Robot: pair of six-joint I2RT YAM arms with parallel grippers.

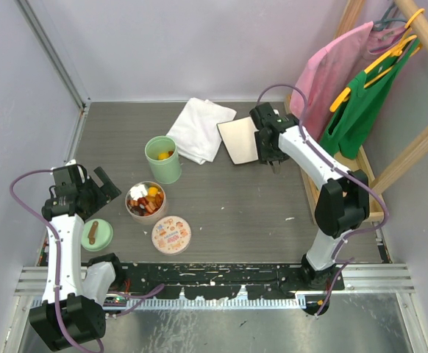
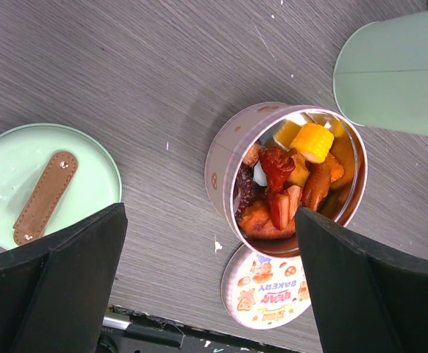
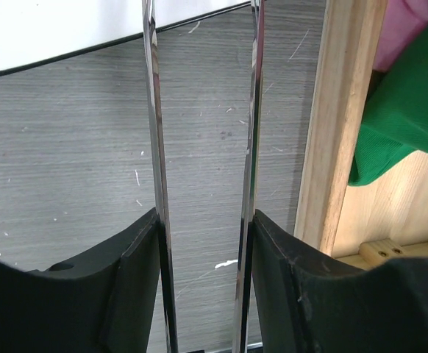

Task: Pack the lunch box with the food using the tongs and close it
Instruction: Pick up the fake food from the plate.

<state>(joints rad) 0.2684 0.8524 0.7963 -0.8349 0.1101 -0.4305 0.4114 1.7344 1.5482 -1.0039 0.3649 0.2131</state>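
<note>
- Grey metal tongs [image 3: 157,147] sit in the right gripper [image 3: 203,235]. Its jaws are partly closed, and one thin, shiny arm lies flat against the inner face of each black finger [image 3: 137,250]. The two arms run on side by side with a gap between them.
- From above, the right gripper [image 1: 273,156] hangs over the far right of the table, well away from the food.
- The left gripper [image 2: 210,213] stands wide open and holds nothing. Its broad matt black fingers [image 2: 67,279] frame the table from above and touch none of the things on it.
- The food [image 2: 287,176] is heaped in a round tin [image 2: 225,154] with pale pink walls and a shiny inside. The heap holds a yellow corn piece and red, orange and dark brown bits.
- In the top view the round tin [image 1: 133,209] stands on the left half of the table, near the left gripper [image 1: 100,184].
- A smooth mint-green container [image 1: 162,168], tall and round, stands just beyond the tin with something yellow inside.
- A mint-green lid [image 2: 89,169] with a brown stitched oblong knob [image 2: 43,197] lies flat to the tin's left.
- A round printed lid [image 2: 262,294] with cartoon bakery pictures lies just beside the tin on its near side.
- The table [image 1: 229,198] is dark grey with a wood-grain texture and is flecked with white scuffs.
- A crumpled white cloth [image 1: 203,126] and a flat white card [image 1: 237,140] with a dark edge lie at the back, next to the right gripper.
- A wooden rack [image 1: 412,147] at the right edge carries pink and green fabric on hangers.
</note>
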